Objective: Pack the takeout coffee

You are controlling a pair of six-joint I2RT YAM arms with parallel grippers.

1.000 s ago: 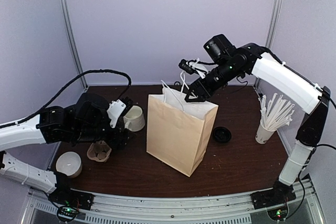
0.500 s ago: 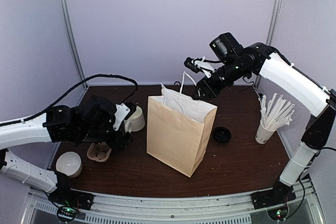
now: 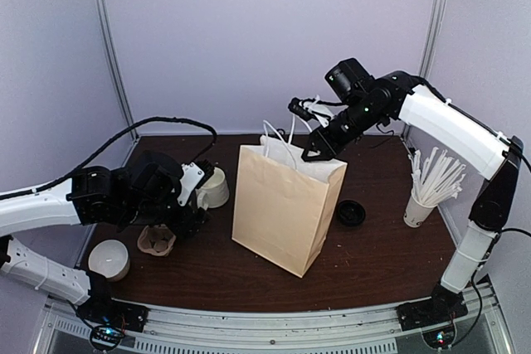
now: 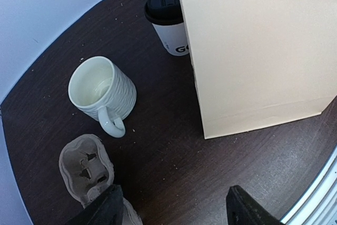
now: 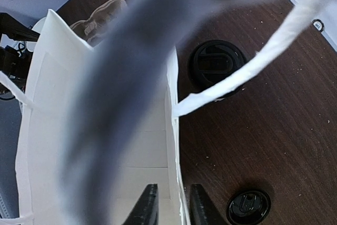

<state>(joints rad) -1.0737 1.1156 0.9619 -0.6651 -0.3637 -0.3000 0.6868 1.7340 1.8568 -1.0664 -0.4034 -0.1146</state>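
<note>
walls (image 3: 249, 31): pale lilac | table (image 3: 382, 246): dark wood | light: even

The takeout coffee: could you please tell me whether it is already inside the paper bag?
Out. The takeout coffee stands upright, lid on, beside the paper bag, partly hidden behind its edge.

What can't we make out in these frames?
Left wrist: the paper bag hides the takeout coffee's right side and most lettering.
Right wrist: a blurred grey band near the lens covers much of the bag's inside.
Right wrist: the right gripper fingers are cut off by the bottom edge; grip on the bag rim unclear.
</note>
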